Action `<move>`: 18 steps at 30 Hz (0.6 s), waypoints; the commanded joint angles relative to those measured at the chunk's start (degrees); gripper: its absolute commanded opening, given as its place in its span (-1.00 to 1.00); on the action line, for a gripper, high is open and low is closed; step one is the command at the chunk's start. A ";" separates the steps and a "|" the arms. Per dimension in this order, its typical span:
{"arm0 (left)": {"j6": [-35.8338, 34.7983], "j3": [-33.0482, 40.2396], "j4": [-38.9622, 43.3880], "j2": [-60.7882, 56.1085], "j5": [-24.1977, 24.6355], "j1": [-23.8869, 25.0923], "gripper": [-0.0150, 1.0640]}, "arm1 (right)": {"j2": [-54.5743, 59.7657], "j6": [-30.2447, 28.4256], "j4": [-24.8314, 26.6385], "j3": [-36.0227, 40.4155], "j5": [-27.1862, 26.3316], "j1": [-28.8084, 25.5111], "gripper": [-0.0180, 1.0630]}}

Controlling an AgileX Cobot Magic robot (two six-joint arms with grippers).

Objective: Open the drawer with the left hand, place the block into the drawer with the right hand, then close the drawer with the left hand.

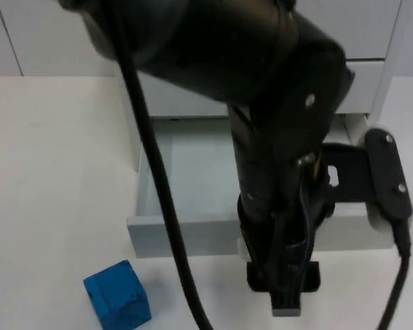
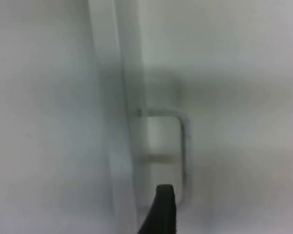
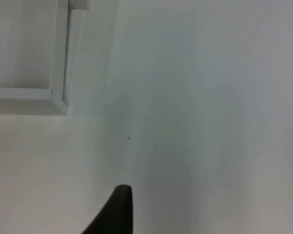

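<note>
Left arm (image 1: 261, 137) hides drawer (image 1: 186, 234) right half

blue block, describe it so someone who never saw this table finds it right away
Start at the open grey drawer pulled out over the white table. Before the left end of its front panel sits the blue block, alone on the tabletop. It is the one brightly coloured thing among white and grey.

Matt pale-grey smooth drawer (image 1: 186, 234), blue block (image 1: 117, 294) with finely pitted faces, smooth white table top (image 1: 48, 172)
</note>
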 commanded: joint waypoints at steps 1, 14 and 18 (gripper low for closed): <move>-0.22 0.00 -4.24 -2.00 1.52 0.22 0.42 | 0.01 -0.49 -0.12 -0.42 -0.53 -0.26 0.98; -5.38 0.00 -6.75 -11.99 5.74 0.94 0.42 | 0.01 -0.49 -0.12 -0.42 -0.53 -0.26 0.98; -5.38 0.00 -12.01 -13.56 6.89 4.69 0.42 | 0.01 -0.49 -0.01 -0.42 -0.50 -0.26 0.98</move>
